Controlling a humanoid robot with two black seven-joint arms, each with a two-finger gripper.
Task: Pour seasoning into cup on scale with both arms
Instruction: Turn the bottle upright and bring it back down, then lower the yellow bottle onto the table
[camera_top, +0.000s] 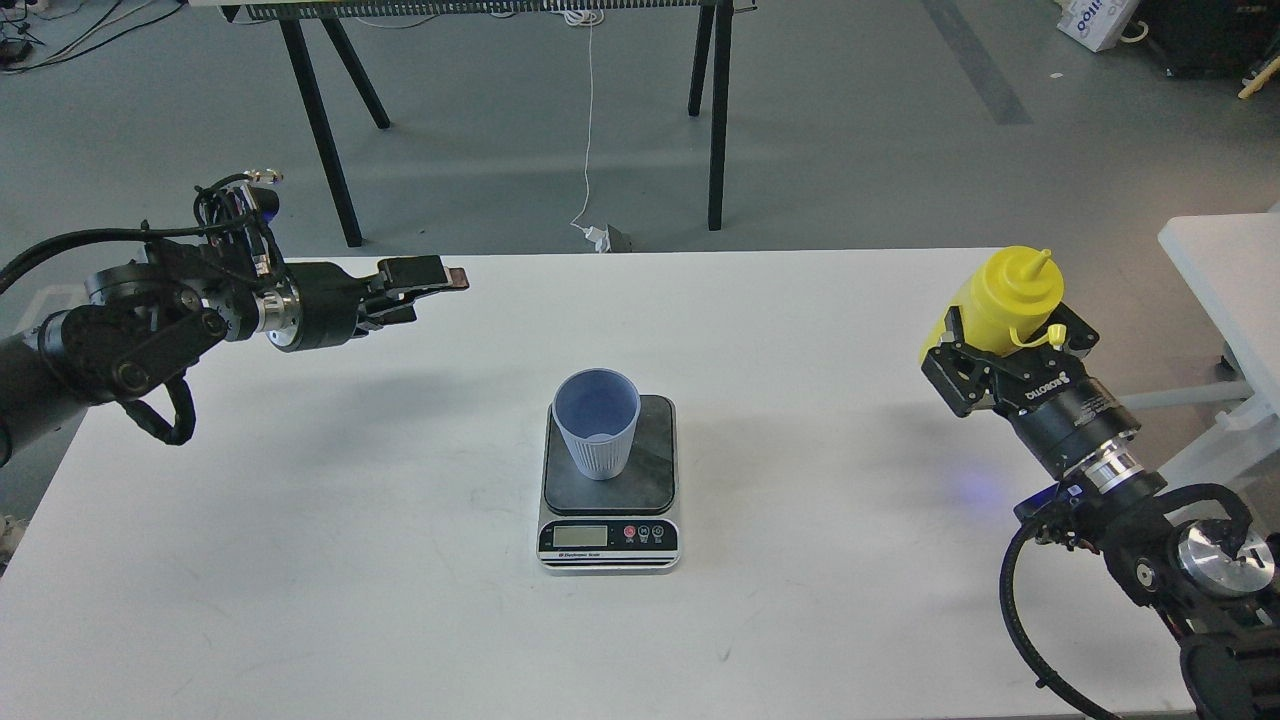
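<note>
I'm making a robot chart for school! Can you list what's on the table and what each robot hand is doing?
table: white
scale: middle of table
cup: pale blue, upright on the scale plate
cup contents: none visible
bottle: yellow, upright, nozzle up, cap off and hanging
right gripper: shut on the bottle, held up right of the scale
left gripper: holds nothing, left of the cup, looks shut

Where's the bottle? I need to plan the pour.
Head view, far right: the bottle sits upright in the right gripper, over the table's right side, away from the cup.
</note>
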